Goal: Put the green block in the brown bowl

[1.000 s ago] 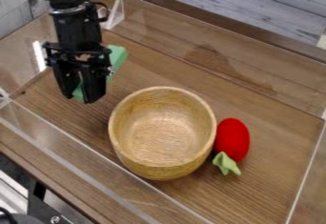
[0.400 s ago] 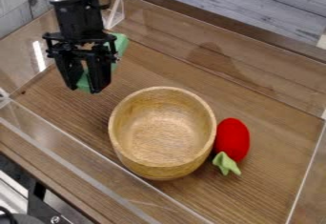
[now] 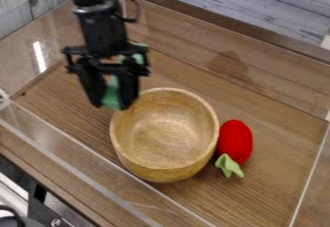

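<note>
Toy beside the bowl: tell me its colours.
Red body with a small green stem; the toy shows clearly in the camera view, right of the brown bowl.

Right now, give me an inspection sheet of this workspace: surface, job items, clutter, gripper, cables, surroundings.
Surface: wooden table, glossy, with clear low walls around it.
Job's things: green block held between the fingers, above the table by the bowl's left rim; brown bowl upright, nothing inside.
Clutter: red strawberry toy touching the bowl's right side.
Gripper: gripper pointing down, shut on the green block.
Cables: black one looping beside the wrist, another at the view's bottom-left corner.
Surroundings: pale planked wall behind.
</note>
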### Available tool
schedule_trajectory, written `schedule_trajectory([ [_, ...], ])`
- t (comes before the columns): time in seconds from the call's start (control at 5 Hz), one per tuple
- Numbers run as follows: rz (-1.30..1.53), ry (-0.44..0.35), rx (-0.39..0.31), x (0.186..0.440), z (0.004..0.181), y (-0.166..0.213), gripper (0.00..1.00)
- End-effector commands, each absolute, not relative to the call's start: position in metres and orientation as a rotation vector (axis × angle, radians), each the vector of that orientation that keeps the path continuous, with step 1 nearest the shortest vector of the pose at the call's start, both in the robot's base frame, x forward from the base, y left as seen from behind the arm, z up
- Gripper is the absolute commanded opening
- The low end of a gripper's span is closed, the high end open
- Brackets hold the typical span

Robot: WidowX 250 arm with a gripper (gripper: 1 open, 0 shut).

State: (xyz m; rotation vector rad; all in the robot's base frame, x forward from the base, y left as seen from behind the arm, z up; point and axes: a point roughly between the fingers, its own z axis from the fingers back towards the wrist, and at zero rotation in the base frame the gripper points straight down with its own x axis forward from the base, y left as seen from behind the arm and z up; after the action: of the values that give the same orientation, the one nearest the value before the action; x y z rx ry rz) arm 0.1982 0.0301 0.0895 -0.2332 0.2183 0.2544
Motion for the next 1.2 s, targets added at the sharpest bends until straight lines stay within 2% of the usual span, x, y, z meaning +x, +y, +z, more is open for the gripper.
schedule_trajectory([
  [0.0,0.277,0.17,-0.22,0.201,0.086,0.005,0.0],
  [0.4,0.334,0.131,-0.213,0.199,0.061,-0.014,0.0],
  [1.0,0.351,0.039,-0.197,0.212,0.048,-0.014,0.0],
])
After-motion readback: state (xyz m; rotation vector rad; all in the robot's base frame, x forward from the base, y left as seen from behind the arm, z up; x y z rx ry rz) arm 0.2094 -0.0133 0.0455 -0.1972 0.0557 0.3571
